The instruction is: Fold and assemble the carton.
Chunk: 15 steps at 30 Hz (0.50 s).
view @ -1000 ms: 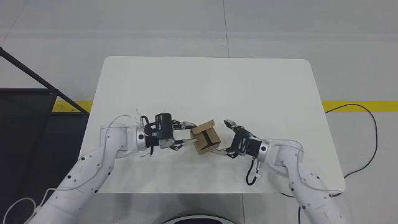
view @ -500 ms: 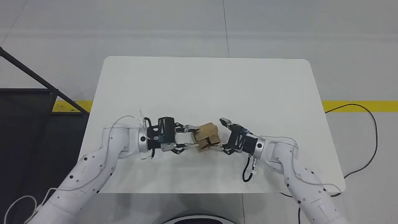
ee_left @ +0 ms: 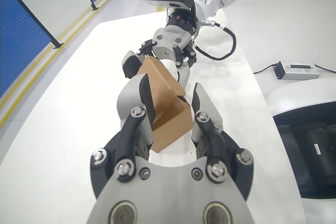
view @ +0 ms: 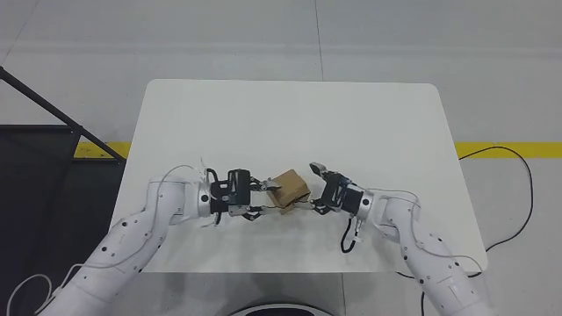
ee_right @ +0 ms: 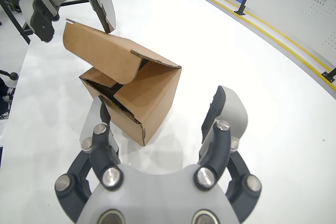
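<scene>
Carton (view: 288, 186): where is it found?

It is seen held up above the white table (view: 378, 123), near the front edge, between the two grippers. One large flap is raised and tilted over the open face, and smaller flaps are partly folded in beneath it.

How is the left gripper (ee_left: 170, 88) held?

It is part open around one end of the carton. In the left wrist view one finger (ee_left: 130, 101) is laid against the brown side, and the other is set against the opposite wall. In the right wrist view one of its fingertips is shown touching the raised flap's upper edge, with the other apart from it. The carton is held between its fingers.

And the right gripper (ee_right: 160, 96)?

It is opened wide, at the carton's other end. One finger (ee_right: 90, 122) is set against the lower corner of the open face. The other pad (ee_right: 211, 109) is held well apart from the cardboard, so no grip is made.
</scene>
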Motion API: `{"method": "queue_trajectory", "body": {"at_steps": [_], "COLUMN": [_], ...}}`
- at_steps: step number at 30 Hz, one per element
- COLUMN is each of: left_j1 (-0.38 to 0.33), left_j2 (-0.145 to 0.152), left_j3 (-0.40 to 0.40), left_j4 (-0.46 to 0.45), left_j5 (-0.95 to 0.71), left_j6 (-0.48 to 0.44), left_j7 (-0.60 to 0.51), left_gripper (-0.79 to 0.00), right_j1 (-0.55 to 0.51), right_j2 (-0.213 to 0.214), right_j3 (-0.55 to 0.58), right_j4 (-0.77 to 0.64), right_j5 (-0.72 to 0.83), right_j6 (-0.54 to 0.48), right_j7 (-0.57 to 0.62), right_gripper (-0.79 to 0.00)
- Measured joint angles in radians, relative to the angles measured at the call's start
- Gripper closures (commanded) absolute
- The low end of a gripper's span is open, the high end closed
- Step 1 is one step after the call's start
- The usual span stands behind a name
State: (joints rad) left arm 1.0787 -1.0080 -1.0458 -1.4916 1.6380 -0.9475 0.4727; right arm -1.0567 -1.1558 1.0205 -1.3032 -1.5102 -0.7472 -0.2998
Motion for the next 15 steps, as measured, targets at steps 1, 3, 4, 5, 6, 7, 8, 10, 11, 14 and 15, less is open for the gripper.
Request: {"method": "queue_trajectory", "body": {"at_steps": [1, 3, 4, 5, 6, 7, 8, 10, 11, 14, 15], "left_j1": [-0.001, -0.002, -0.003, -0.004, -0.005, -0.005, -0.006, -0.007, -0.007, -0.007, -0.008], "left_j2": [0.0, -0.001, -0.001, -0.002, -0.002, -0.002, -0.002, -0.002, -0.002, -0.002, -0.002], "left_j3": [0.002, 0.003, 0.004, 0.005, 0.006, 0.007, 0.008, 0.009, 0.01, 0.012, 0.012], "left_j4": [0.004, 0.01, 0.013, 0.015, 0.016, 0.018, 0.019, 0.02, 0.021, 0.02, 0.02], "left_j5": [-0.001, -0.007, -0.012, -0.015, -0.018, -0.021, -0.023, -0.026, -0.026, -0.027, -0.026], "left_j6": [0.002, 0.006, 0.009, 0.01, 0.01, 0.011, 0.011, 0.012, 0.012, 0.013, 0.014], "left_j7": [-0.004, -0.011, -0.016, -0.02, -0.023, -0.026, -0.029, -0.034, -0.036, -0.042, -0.043], "left_gripper": [-0.403, -0.409, -0.406, -0.406, -0.403, -0.406, -0.397, -0.4, -0.403, -0.406, -0.413], "right_j1": [0.0, 0.0, 0.0, 0.0, 0.001, 0.001, 0.001, 0.0, -0.001, -0.005, -0.006], "right_j2": [0.0, 0.0, 0.0, 0.0, 0.0, 0.0, 0.0, 0.0, 0.0, 0.001, 0.002], "right_j3": [0.0, 0.0, 0.0, -0.001, -0.001, -0.002, -0.002, -0.003, -0.004, 0.0, 0.002], "right_j4": [-0.001, -0.001, -0.001, -0.002, -0.002, -0.002, -0.002, -0.003, -0.004, -0.006, -0.007], "right_j5": [0.0, 0.0, 0.001, 0.001, 0.001, 0.002, 0.002, 0.002, 0.002, 0.002, 0.002], "right_j6": [0.0, 0.0, 0.0, 0.0, 0.0, 0.0, 0.001, 0.004, 0.006, 0.007, 0.005], "right_j7": [-0.001, -0.002, -0.002, -0.003, -0.003, -0.003, -0.003, -0.003, -0.004, -0.009, -0.012], "right_gripper": [-0.742, -0.745, -0.736, -0.748, -0.739, -0.742, -0.736, -0.736, -0.739, -0.748, -0.751]}}
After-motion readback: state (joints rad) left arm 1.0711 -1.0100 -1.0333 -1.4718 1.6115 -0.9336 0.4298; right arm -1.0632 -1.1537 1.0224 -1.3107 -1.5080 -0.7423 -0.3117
